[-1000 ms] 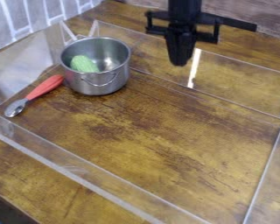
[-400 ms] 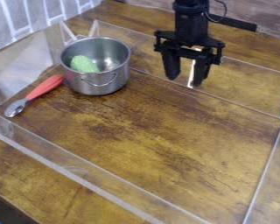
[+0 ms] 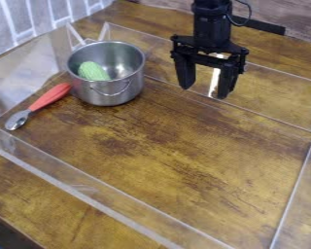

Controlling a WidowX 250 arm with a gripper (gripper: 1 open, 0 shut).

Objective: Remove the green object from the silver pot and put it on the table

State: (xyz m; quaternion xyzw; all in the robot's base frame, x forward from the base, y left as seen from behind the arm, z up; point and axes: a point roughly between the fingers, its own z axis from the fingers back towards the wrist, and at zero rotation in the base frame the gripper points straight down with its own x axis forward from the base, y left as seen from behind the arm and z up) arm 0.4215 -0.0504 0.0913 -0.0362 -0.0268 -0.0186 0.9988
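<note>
Your claw (image 3: 205,86) hangs over the far part of the table (image 3: 171,146), fingers spread wide, nothing between them! Over to the left of the view, the green lump (image 3: 90,71) sits inside the silver pot (image 3: 108,74), against the wall. And just beside the pot, there's your red-handled utensil (image 3: 39,105), lying on the tabletop, its metal end toward the near side.

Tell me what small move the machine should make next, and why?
Probably swing the open gripper left over the pot: the green lump lies inside it, and the gripper hangs off to the pot's side.
</note>
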